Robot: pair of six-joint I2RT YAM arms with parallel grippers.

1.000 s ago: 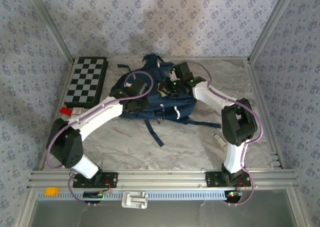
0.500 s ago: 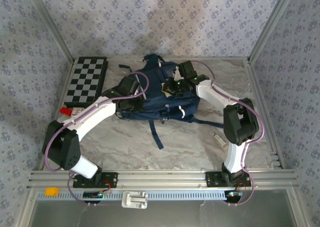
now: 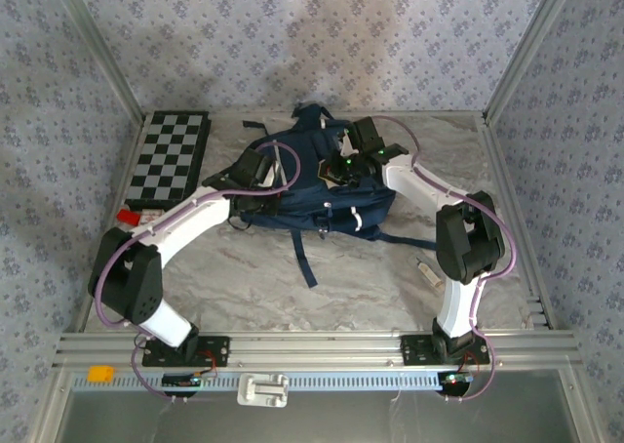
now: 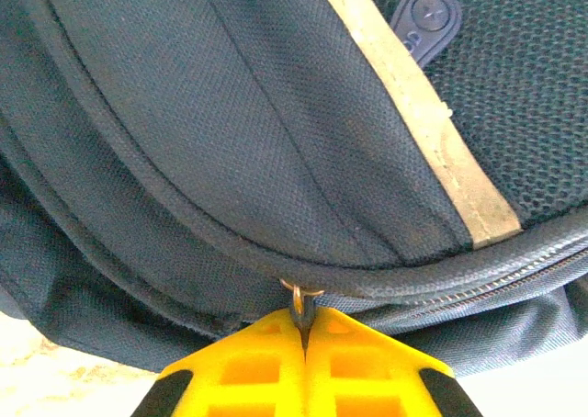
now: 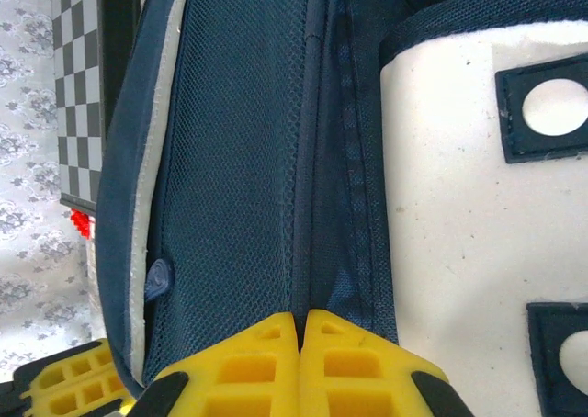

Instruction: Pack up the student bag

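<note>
The bag lay mid-tabletop toward the far edge. My left fingers pinched its zipper pull; my right fingers clamped the seam, probably bracing the fabric so the zipper could run.

Navy student bag, white patches, slumped ctr-rear, straps trailing.
</note>
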